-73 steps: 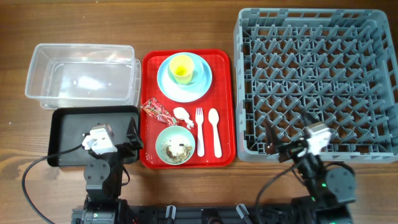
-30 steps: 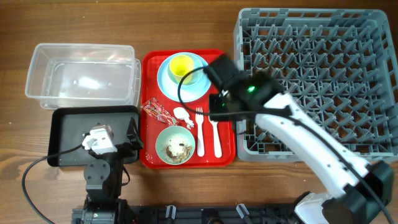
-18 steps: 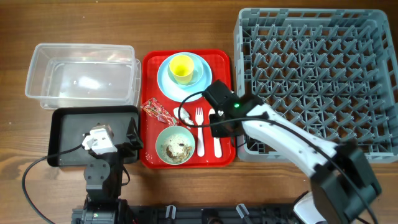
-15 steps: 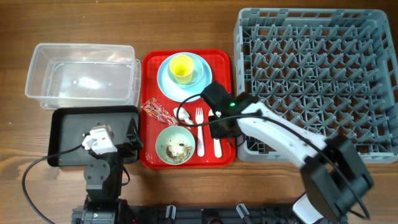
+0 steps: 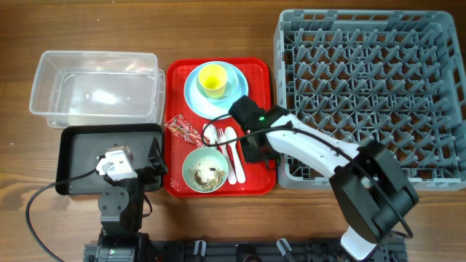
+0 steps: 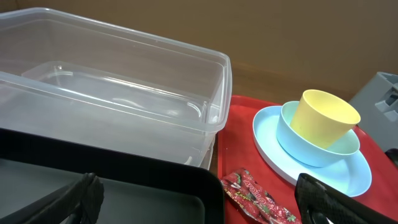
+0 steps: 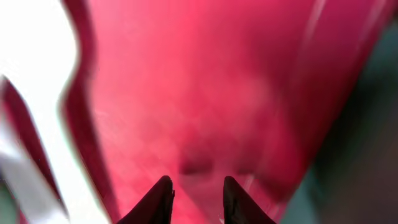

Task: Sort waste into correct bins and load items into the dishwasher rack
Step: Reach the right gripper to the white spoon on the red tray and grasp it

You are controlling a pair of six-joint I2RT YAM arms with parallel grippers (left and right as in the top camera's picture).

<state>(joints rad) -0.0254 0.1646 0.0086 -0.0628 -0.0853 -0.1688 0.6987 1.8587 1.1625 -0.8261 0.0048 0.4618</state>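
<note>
From where I stand, the right arm reaches across from the grey dishwasher rack (image 5: 371,94) to the red serving tray (image 5: 175,73). Its pincer (image 7: 195,198) is down low over the tray's right half, just beside the white spoon (image 5: 236,171). Its own camera is blurred, but the two tips sit a little apart with bare red tray between them, gripping nothing. The white fork (image 5: 222,148) lies just left of the spoon, both on the tray. Above them the yellow cup (image 5: 212,78) stands in the small light blue bowl (image 5: 231,86), which rests on the light blue plate (image 5: 196,98). The red wrapper (image 5: 182,129) and the white tissue (image 5: 212,135) lie mid-tray. Below them the pale green bowl (image 5: 188,166) holds rice and brown scraps (image 5: 207,174). The left pincer (image 6: 199,196) hangs wide open and empty over the black tray (image 5: 80,145). That tray sits on the tabletop (image 5: 109,25), close in front of the clear tub (image 5: 95,87). The rack holds no dishes.
</note>
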